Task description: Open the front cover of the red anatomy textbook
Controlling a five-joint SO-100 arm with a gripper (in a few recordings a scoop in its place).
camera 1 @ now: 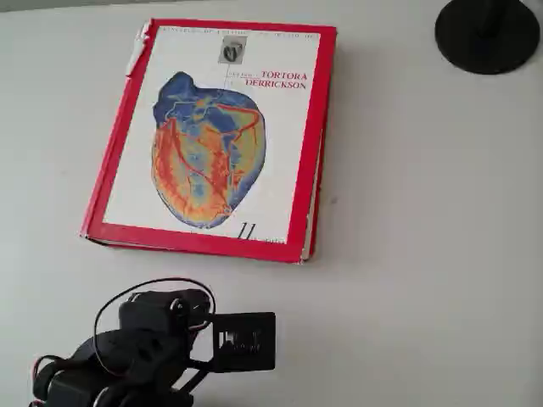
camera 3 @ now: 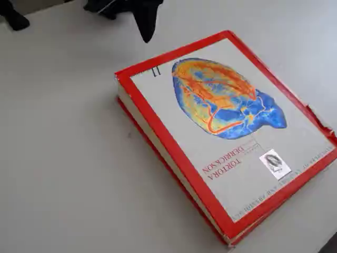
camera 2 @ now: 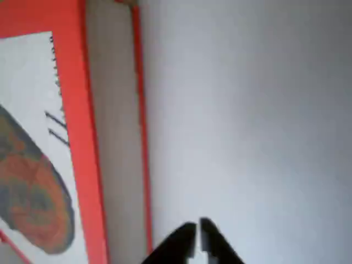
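The red anatomy textbook (camera 1: 315, 199) lies closed and flat on the white table, its page edge (camera 3: 156, 143) showing in the fixed view. Its front cover (camera 1: 212, 140) faces up: white board, red border, blue-orange heart, red "TORTORA DERRICKSON" and an "11". In the wrist view the cover's red border (camera 2: 82, 137) and the page block (camera 2: 113, 137) run down the left. My gripper (camera 2: 198, 234) hangs over bare table beside that page edge, fingers together with nothing between them. The fixed view has the gripper (camera 3: 146, 29) as a dark tip just beyond the book's "11" corner, apart from it.
My black arm (camera 1: 144, 343) sits at the bottom left of the overhead view, below the book. A black round base (camera 1: 488, 34) stands at the top right corner. Bare white table (camera 1: 424, 254) stretches to the right of the book.
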